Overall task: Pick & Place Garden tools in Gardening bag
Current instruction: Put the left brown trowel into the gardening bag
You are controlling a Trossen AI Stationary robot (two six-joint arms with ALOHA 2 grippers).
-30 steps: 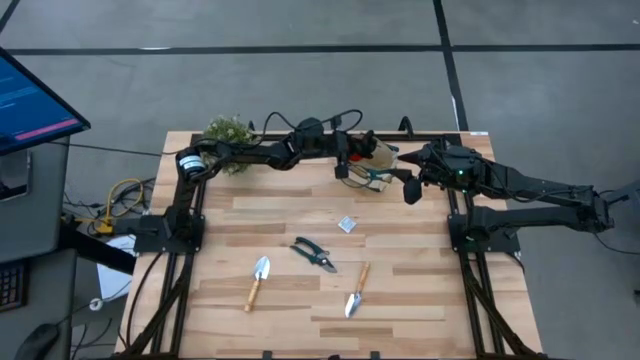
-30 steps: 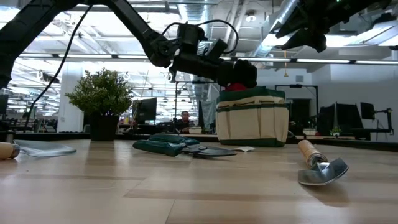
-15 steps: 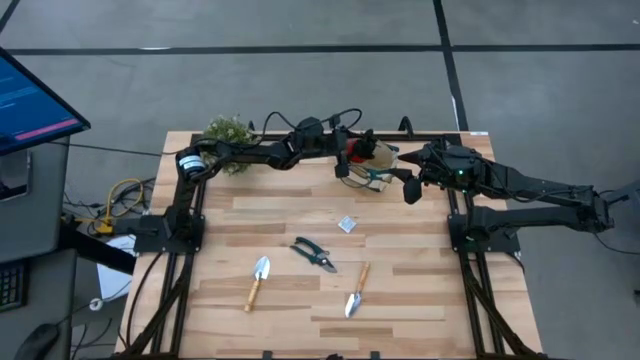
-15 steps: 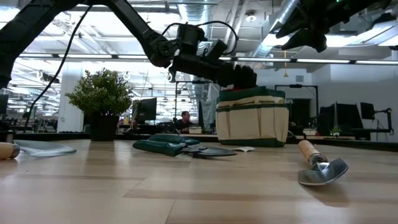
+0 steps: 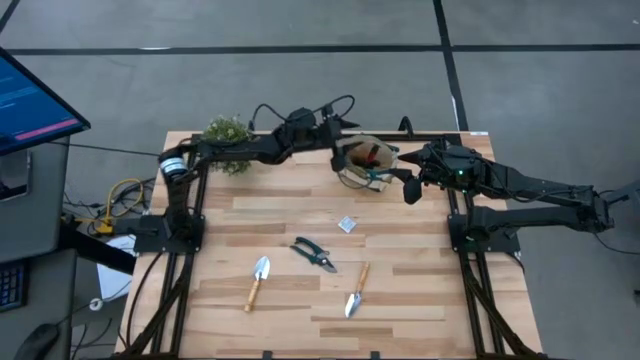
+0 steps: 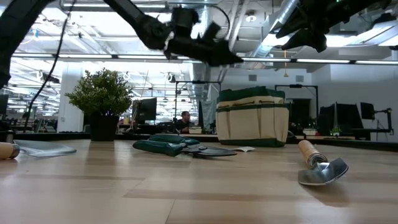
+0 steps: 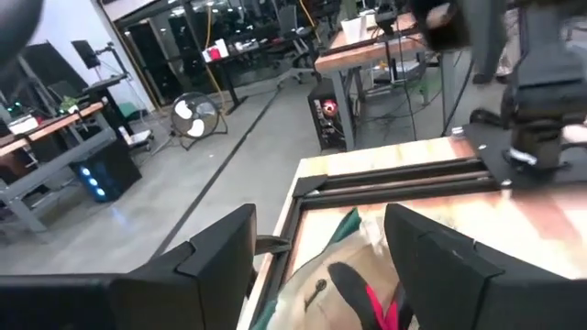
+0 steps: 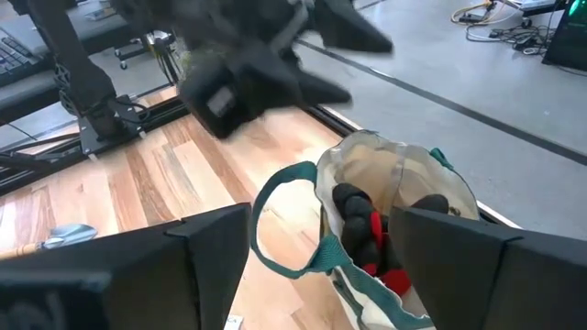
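Note:
The tan gardening bag (image 5: 365, 160) with green trim stands on its base at the table's far edge; it also shows in the low view (image 6: 253, 117). A red-and-black item (image 8: 371, 234) lies inside it. My left gripper (image 5: 335, 135) is open and empty, raised left of the bag's mouth (image 7: 321, 238). My right gripper (image 5: 408, 188) is open and empty, hovering just right of the bag (image 8: 321, 229). The pruning shears (image 5: 313, 253), the trowel (image 5: 257, 280) and the narrow wooden-handled tool (image 5: 356, 290) lie flat on the near half of the table.
A bushy potted plant (image 5: 228, 132) stands at the far left corner. A small white packet (image 5: 347, 224) lies between the bag and the shears. The wooden tabletop (image 5: 260, 215) lies bare between the plant and the tools.
My left gripper has risen from the bag's mouth and drawn back toward the table's left edge. The red-and-black item, which showed above the bag's rim under the gripper, now lies down inside the bag.

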